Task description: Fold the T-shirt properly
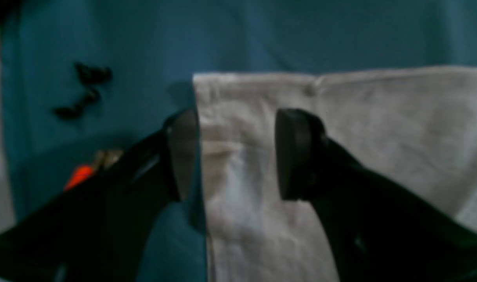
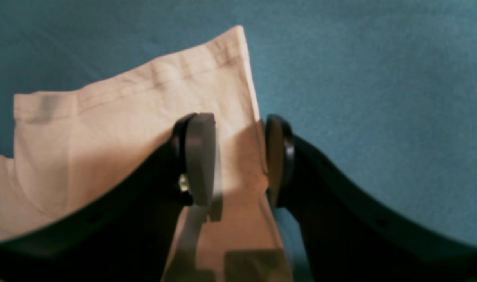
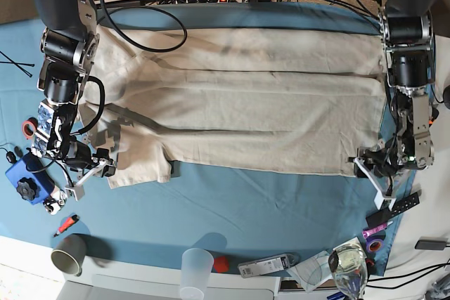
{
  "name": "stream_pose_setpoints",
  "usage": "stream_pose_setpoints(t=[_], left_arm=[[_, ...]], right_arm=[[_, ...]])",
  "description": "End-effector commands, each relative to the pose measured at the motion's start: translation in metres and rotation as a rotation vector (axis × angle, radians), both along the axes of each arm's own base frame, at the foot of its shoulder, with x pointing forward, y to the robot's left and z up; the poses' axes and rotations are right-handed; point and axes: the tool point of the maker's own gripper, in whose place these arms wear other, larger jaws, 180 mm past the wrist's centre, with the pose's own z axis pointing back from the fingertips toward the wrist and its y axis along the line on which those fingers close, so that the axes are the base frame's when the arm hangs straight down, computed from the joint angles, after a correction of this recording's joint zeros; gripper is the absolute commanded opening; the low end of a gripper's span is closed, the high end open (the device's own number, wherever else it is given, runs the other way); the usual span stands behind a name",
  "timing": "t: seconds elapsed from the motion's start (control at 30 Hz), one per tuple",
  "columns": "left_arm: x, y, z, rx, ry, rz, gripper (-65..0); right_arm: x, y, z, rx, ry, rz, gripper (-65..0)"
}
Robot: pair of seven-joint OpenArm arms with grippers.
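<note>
Evidently each tool straddles a near corner of the spread T-shirt [image 3: 239, 114] for a lengthwise fold: both tools are half-open, neither gripping the cloth yet.

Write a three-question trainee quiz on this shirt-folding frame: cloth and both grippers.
1. True or false: the large beige cotton T-shirt lies spread out on the blue tablecloth.
2. Left gripper and right gripper: which has its jaws astride an edge of the shirt? A left only, B right only, C both.
3. Fill in: both grippers' jaws stand ____, neither clamped on fabric.

Key: 1 true; 2 C; 3 open.
</note>
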Motion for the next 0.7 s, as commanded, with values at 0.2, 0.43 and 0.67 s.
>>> stream_pose_setpoints(t=[0.2,0.43,0.67], left_arm=[[0.007,-0.002,-0.009,-0.007,0.014,0.017,-35.1],[0.006,-0.034,-0.021,-0.05,0.037,0.009,-45.9],[0.005,-0.02,-0.024,0.007,0.055,0.069,-65.0]], right_arm=[[-0.011,-0.003,-0.008,-0.027,0.079,0.016,-43.1],[-0.009,0.003,-0.005,0.001,0.06,0.041,-47.5],[-0.01,0.001,-0.004,-0.003,0.062,0.039,-65.0]])
